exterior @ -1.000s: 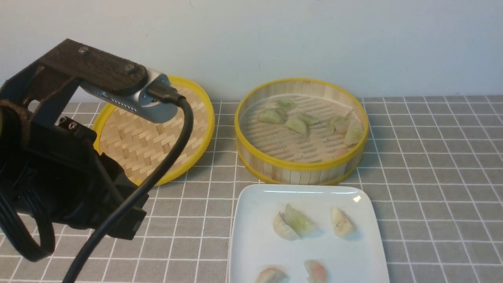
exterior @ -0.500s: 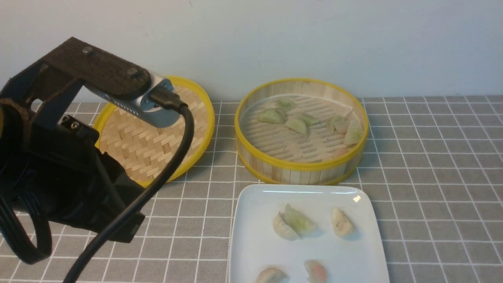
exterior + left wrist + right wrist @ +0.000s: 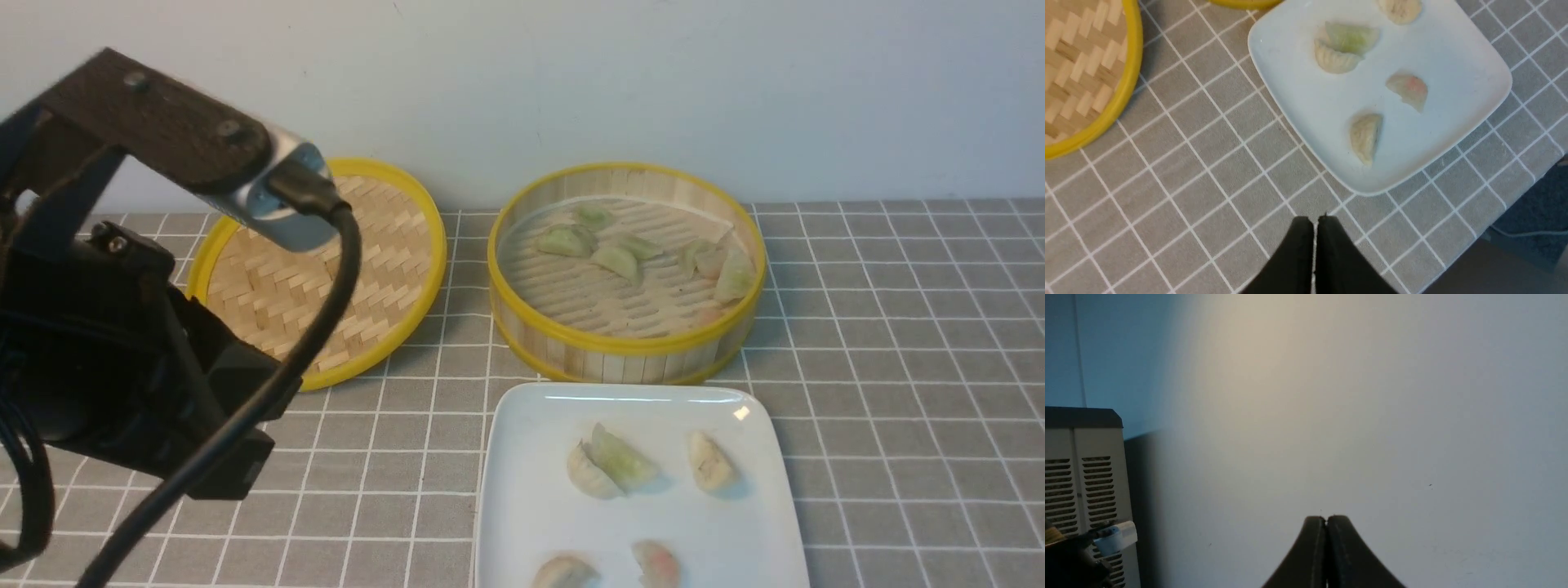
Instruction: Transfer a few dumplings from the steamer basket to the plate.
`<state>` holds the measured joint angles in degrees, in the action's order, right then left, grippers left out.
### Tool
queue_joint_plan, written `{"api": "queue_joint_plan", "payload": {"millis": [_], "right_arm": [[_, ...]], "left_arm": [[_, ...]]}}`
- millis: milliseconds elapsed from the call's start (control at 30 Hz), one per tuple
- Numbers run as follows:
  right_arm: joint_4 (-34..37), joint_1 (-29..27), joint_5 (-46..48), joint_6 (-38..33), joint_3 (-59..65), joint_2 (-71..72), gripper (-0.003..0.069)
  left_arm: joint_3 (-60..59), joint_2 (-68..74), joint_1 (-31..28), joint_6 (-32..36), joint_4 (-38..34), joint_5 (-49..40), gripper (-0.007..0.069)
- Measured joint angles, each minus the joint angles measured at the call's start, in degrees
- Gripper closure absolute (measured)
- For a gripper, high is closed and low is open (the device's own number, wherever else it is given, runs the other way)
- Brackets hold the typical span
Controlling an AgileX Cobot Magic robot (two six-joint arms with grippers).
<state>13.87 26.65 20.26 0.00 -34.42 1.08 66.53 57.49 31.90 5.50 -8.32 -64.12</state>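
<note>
On plate (image 3: 642, 531) | five dumplings (image 3: 623, 459) | left gripper (image 3: 1315, 220) shut

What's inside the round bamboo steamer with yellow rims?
Small crescent-shaped dumplings, mostly pale green, lie on its slatted floor. The front wall may cover more.

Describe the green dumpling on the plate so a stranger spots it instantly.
Find the glossy white plate in front of the bamboo steamer basket. Near its far edge, two dumplings touch. Yours is the pale green dumpling on the right of that pair, the only green one on the plate.
</note>
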Motion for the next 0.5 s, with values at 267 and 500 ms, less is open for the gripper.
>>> {"api": "queue_joint_plan", "payload": {"millis": [267, 500], "right_arm": [[0.0, 0.0, 0.0, 0.0, 0.0, 0.0, 0.0672], [0.0, 0.0, 0.0, 0.0, 0.0, 0.0, 0.0672]], "left_arm": [[-4.9, -9.3, 0.0, -1.7, 0.0, 10.7, 0.0629], [-5.8, -15.4, 0.0, -3.1, -0.5, 11.9, 0.0629]]}}
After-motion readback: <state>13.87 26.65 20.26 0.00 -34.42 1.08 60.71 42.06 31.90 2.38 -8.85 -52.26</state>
